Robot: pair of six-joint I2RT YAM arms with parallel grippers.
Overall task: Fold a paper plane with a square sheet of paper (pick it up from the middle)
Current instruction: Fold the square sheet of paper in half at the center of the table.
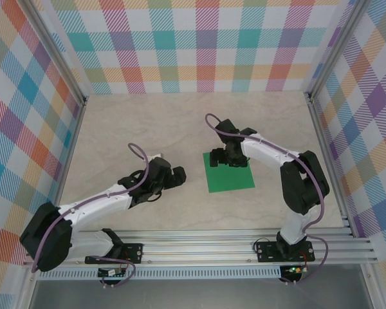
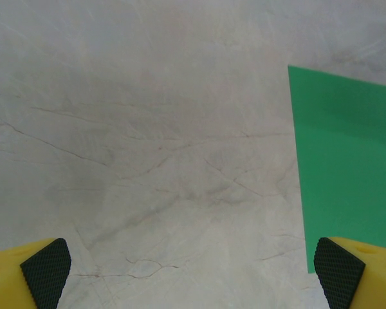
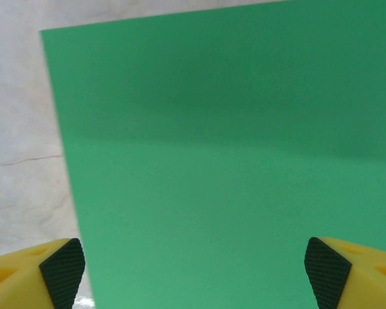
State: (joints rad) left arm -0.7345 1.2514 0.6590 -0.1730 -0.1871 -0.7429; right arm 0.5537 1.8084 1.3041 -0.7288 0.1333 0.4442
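Pickup stage: right end effector (image 3: 194, 267) spread over flat square sheet of paper (image 1: 235, 177), left end effector (image 2: 193, 267) spread too; next, centred mid-sheet pinch.

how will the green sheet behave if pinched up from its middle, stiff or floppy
Probably floppy: the square sheet of paper looks thin and lies flat on the table, so its edges would likely droop. Likely light, and apt to slide on that smooth surface if pushed.

So the worktop (image 1: 148, 122) is a pale, marble-looking slab with faint grey veins. A bright green square sheet of paper (image 1: 231, 177) lies flat on it, a bit right of centre and slightly skewed.
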